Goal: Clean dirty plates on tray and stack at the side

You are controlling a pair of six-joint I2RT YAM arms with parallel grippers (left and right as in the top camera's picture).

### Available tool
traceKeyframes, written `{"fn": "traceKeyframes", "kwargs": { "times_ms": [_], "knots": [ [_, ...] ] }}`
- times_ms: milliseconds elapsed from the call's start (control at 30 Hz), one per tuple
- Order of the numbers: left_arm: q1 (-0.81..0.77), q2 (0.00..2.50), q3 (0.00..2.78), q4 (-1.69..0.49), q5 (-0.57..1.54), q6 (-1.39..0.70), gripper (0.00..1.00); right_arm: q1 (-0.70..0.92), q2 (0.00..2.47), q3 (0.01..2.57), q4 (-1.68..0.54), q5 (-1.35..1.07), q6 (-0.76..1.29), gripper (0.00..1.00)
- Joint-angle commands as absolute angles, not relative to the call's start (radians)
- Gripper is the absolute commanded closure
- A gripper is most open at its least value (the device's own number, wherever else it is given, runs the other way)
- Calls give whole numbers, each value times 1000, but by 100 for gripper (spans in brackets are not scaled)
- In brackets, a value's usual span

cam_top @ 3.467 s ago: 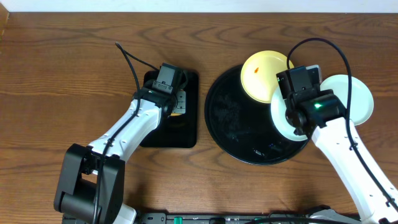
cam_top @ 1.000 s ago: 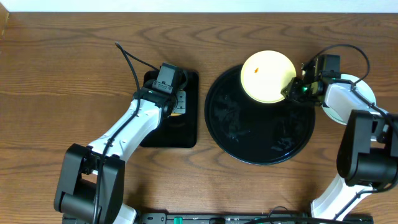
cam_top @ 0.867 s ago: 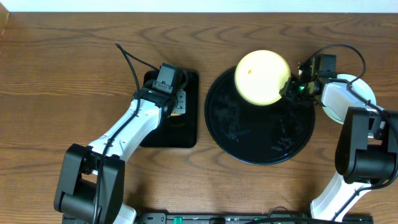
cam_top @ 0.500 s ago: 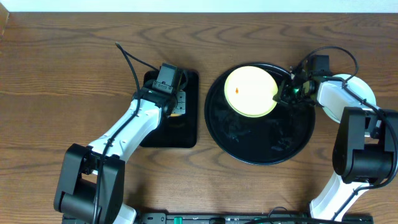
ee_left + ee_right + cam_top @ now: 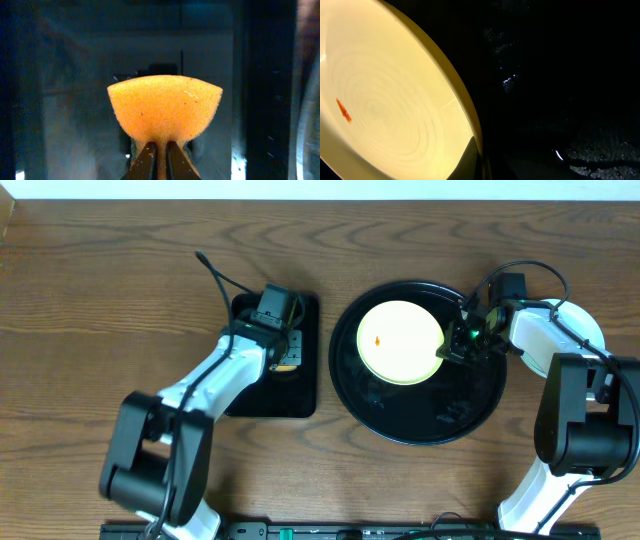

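Left end effector (image 5: 159,149) pinching sponge (image 5: 165,107), right end effector (image 5: 450,349) gripping plate (image 5: 400,342)

No writing, label, brand or number can be read in any view — none at all

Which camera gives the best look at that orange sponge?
The left wrist view: the sponge fills the middle, pinched by the left end effector. Overhead shows only an orange sliver under that end effector. The right wrist view misses it.
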State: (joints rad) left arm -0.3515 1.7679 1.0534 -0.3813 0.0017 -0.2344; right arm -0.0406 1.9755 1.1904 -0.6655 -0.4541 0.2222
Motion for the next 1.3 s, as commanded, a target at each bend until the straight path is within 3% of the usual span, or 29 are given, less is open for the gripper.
{"fn": "traceKeyframes", "kwargs": {
  "times_ms": [0,267,733,1267],
  "knots": [
    [-349,1826,1043,-349,23,-237,93,-25,2003,1161,-693,-371,200,99],
    [-348,1899,1046,-300,23,-247,93,-25,2003,1161,-693,-371,197,99],
    [-348,1618,1079,-318,109,-244,93,-24,2003,1161,-705,-374,154,99],
    [-351,1637,1048,-321,117,-259,93,-18,2003,1161,-715,-374,147,99]
  ]
}}
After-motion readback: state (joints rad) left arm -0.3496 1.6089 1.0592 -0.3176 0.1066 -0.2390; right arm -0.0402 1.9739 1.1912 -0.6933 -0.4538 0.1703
